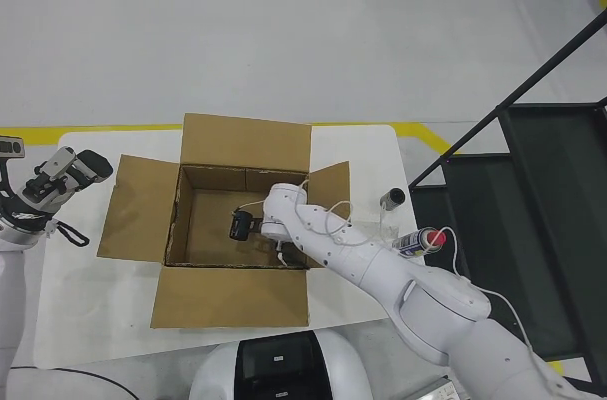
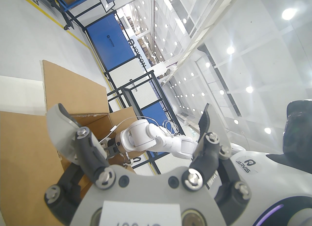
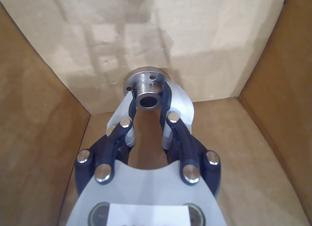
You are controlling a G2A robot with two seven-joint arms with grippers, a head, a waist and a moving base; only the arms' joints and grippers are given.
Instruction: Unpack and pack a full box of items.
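Right wrist view: we note the right gripper [image 3: 149, 96] jaws clamped on the neck of a steel flanged hub [image 3: 142, 78], deep inside the cardboard box [image 3: 36, 127]. We judge it heavy, rigid and slick, so this neck hold suits. Left gripper [image 2: 132, 112] jaws spread, empty.

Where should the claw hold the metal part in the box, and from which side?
Grip the metal part by its narrow neck, straight from above. Its wide disc seems flat on the box floor, neck up, so the right claw closes on the neck's two sides.
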